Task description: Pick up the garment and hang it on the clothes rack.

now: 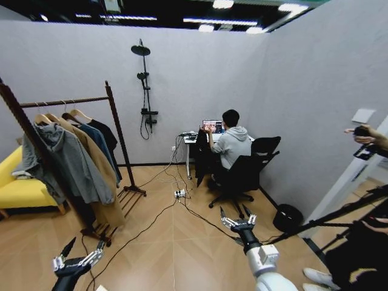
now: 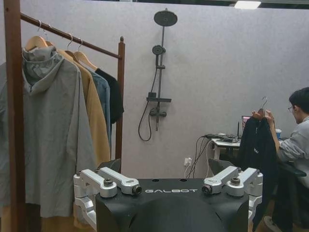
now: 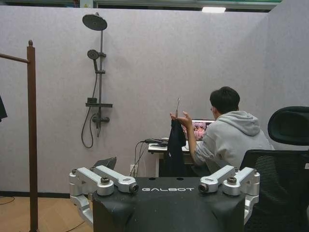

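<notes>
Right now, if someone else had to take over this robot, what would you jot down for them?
Left pincer: open, holding nothing, low at the robot's front left.
Right pincer: open, holding nothing, low at the front right.
The garment: black, on a hanger, held up by a seated person's hand at the desk across the room.
The clothes rack: on the robot's left, already carrying other coats.
Done: nothing yet.
Left: take the garment and hang it on the rail.

Mock-up test room, grey partition walls: shower fitting [image 1: 145, 85] at upper centre, clothes rack [image 1: 115, 121] and yellow sofa [image 1: 18, 188] left, laptop counter [image 1: 191, 140] centre.
</notes>
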